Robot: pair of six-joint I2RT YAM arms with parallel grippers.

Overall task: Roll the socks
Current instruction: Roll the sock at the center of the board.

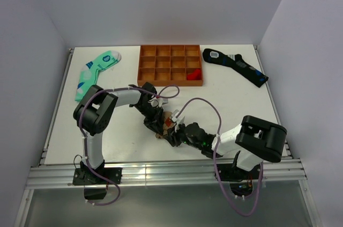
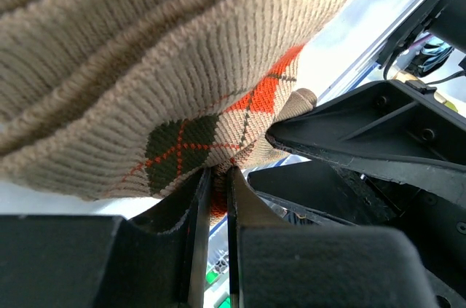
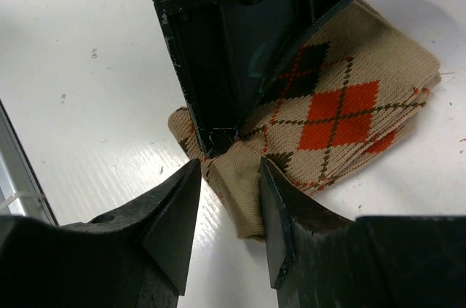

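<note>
The tan-brown argyle sock lies bunched in folds near the middle of the table, its orange and dark diamonds facing up. My left gripper is shut on a fold of it, and the knit fills the left wrist view. My right gripper is open, its two fingers straddling a plain tan flap that sticks out of the bundle toward me. In the right wrist view the left gripper presses down on the sock just beyond that flap. Both grippers meet over the sock.
An orange compartment tray stands at the back with a red item in one cell. A mint-green sock lies back left, a black sock back right. The table's metal rail runs along the near edge.
</note>
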